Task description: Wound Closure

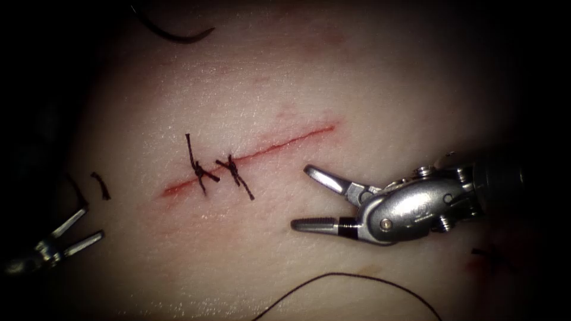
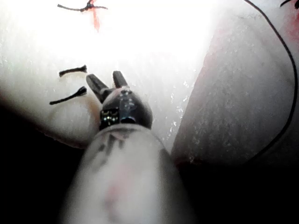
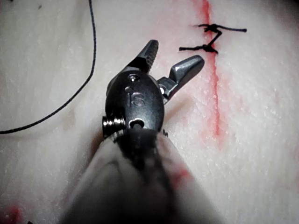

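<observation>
**Inspector A:** Starting at the left, we record the left hand (image 1: 92, 223) spread open over the tissue (image 1: 369, 77), well left of the cut (image 1: 285, 142), and it grips nothing. Two short cut ends of thread (image 1: 101, 185) lie loose just beside it.

**Inspector B:** Agreed. Next come two knotted stitches (image 1: 217, 171) across the left part of the cut. To their right the cut is unclosed, so we judge the job partly done.

**Inspector A:** The right hand (image 1: 303, 199) sits just right of the cut with its jaws wide apart, and it is empty too. A long thread (image 1: 351, 276) curves across the tissue below it, touching neither hand.

**Inspector B:** We cannot place the needle with certainty. A dark curved strand (image 1: 172, 34) lies on the tissue at the far edge, but we cannot tell whether it is needle or thread. Nothing is seen lodged in the tissue.

**Inspector A:** In our judgement, good practice here is to confirm the needle first. The loose thread should be kept out of both open hands, and any further bite should match the spacing of the existing stitches.
</observation>
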`<state>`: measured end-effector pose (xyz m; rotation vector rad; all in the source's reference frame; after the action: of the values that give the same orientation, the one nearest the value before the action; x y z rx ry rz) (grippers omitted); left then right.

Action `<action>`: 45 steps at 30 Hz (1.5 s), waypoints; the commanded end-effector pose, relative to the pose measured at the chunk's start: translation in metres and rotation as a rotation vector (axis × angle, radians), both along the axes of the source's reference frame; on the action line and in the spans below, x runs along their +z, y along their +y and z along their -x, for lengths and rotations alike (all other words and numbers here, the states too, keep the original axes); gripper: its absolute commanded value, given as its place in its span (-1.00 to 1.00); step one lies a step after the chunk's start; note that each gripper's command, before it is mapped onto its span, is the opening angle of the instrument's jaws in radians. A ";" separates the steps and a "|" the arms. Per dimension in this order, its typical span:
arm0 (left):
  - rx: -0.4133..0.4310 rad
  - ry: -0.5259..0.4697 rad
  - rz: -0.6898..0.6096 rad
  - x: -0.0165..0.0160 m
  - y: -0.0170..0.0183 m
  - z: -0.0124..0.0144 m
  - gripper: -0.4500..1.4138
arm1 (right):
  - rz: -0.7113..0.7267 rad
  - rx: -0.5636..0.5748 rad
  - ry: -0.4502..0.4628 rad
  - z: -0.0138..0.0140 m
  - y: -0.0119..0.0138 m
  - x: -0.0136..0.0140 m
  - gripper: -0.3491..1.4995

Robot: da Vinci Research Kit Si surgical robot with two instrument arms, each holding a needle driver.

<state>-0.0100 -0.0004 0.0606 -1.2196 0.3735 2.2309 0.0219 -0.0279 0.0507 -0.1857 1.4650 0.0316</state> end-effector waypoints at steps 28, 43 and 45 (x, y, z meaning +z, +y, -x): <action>0.032 -0.279 -0.137 -0.0058 0.0063 0.0034 -0.28 | -0.230 0.097 -0.071 0.0033 0.0031 -0.0012 -1.00; -0.053 -0.101 -0.006 -0.0059 0.0148 0.0099 0.03 | -0.270 0.155 -0.194 0.0031 0.0029 -0.0029 0.56; -0.078 -0.064 -0.013 -0.0057 0.0161 0.0107 0.14 | -0.275 0.167 -0.230 0.0033 0.0029 -0.0030 0.65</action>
<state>-0.0206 0.0163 0.0545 -1.2126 0.3891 2.1182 0.0179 -0.0243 0.0475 -0.0879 1.1903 0.3382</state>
